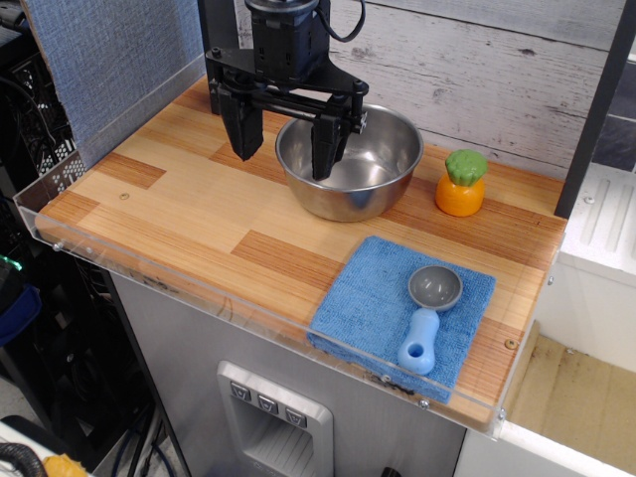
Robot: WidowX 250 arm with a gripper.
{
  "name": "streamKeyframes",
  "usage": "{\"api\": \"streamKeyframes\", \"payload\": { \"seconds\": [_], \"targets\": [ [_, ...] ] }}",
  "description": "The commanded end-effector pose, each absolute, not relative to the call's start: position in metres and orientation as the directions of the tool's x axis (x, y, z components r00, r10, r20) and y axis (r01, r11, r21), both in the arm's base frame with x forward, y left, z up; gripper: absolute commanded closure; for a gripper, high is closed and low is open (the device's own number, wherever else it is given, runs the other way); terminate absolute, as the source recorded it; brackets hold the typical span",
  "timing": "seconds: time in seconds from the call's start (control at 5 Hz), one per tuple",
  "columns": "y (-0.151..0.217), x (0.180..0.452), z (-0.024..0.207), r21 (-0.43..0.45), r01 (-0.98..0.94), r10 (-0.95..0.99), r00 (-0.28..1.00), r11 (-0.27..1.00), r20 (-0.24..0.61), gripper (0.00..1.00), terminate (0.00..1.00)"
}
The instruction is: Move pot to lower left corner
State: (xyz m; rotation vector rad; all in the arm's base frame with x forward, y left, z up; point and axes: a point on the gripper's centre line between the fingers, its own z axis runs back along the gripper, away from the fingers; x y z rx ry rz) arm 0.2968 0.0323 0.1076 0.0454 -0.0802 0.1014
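Nearest, along the front edge of the light and brown plank wooden tabletop [199, 214], runs a clear plastic lip [229, 288]. Just behind it on the right lies a square blue cloth [373, 298], and on the cloth rests a small grey scoop with a blue handle [427, 316], its bowl pointing away from the front edge. The lower left corner [60, 214] of the tabletop shows bare planks inside the plastic edging.

Farther back, around the middle of the table, sits the large round shiny stainless-steel pot [363, 174], upright and well apart from that corner. To its right, near but not touching, stands a small orange toy with a green top [462, 183].

Over the pot's left side hangs the black gripper [285, 134], its two fingers spread apart: one finger [324, 149] hangs above the bowl, the other sits outside the left wall, so they straddle the rim from above. The outer finger is clear of the metal; whether the other one touches it cannot be told. Behind everything rises a pale weathered wooden wall [467, 70].
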Motion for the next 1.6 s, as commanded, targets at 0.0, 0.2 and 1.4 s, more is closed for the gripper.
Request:
{"api": "streamKeyframes", "payload": {
  "seconds": [0.0,0.2,1.4],
  "targets": [
    [0.032,0.297,0.108,0.041,-0.103,0.099,0.992,0.994,0.082,0.0,0.0],
    [0.025,0.324,0.095,0.136,-0.094,0.078,0.99,0.986,0.117,0.0,0.0],
    [-0.012,0.379,0.062,0.161,-0.04,0.021,0.993,0.986,0.12,1.0,0.0]
  ]
}}
